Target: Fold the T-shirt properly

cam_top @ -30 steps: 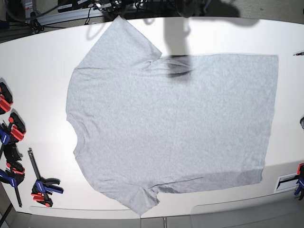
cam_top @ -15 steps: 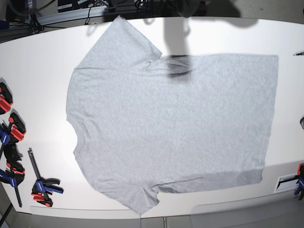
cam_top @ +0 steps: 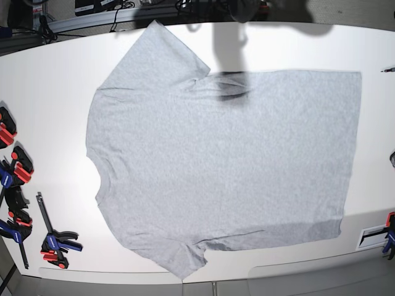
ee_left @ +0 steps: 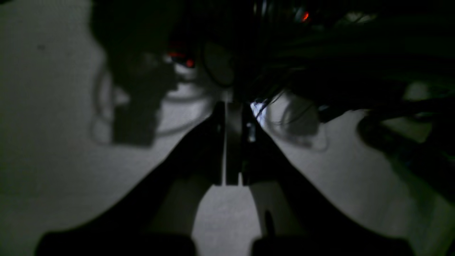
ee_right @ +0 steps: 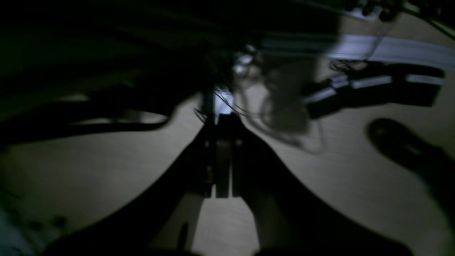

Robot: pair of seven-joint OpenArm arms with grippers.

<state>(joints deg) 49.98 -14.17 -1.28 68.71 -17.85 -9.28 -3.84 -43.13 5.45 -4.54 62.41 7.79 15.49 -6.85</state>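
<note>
Plain light heather-grey cotton T-shirt [cam_top: 222,166] is lying flat mid-table, collar toward 9 o'clock. Left gripper [ee_left: 227,142] and right gripper [ee_right: 220,160] are sitting closed, empty. Folding not begun; next move probably requires grasping 2 sleeve-side corners.

The T-shirt [cam_top: 222,160] is lying spread flat on the table [cam_top: 55,86], collar toward the base view's left edge and hem toward its right. Clamps [cam_top: 52,240] are lying on the table off the collar end, well apart from the shirt. Neither pincer is appearing over the cloth; the left gripper [ee_left: 227,142] and right gripper [ee_right: 222,156] are each hanging above bare surface, cables lying ahead of them.
</note>
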